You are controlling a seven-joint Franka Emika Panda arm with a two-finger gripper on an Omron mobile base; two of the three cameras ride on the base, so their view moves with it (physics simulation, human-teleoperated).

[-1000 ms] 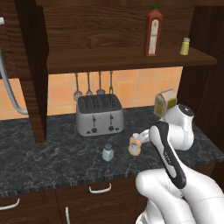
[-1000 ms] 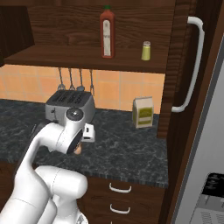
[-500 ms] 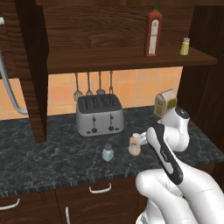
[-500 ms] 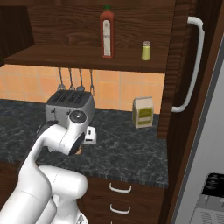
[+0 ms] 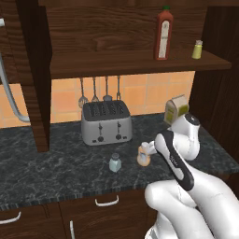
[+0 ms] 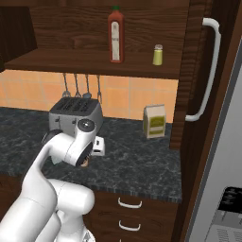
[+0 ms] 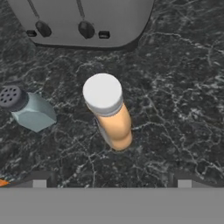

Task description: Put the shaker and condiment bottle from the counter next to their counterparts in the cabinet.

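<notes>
Fingertips of the end effector [image 7: 111, 180] are showing at the bottom of the hand view, spread wide and holding nothing, hanging above the condiment bottle [image 7: 109, 110], which is standing upright on the desk [image 7: 183, 87] roughly centred between them. The shaker [image 7: 27, 109] is sitting just beside the bottle, apart from it, with the toaster [image 7: 83, 22] standing close behind both. Main risk, as I judge it: a descent slightly off centre is likely to be catching the white cap and tipping the bottle, which is narrow and tall for its base; a tipped bottle could be rolling into the shaker. A finger drifting toward the shaker could be nudging that too. Up in the cabinet [image 5: 116, 60], the dark red sauce bottle [image 5: 163, 34] and yellow-green shaker [image 5: 198, 49] are waiting near the shelf's right end; a careless placement could be toppling them.
</notes>
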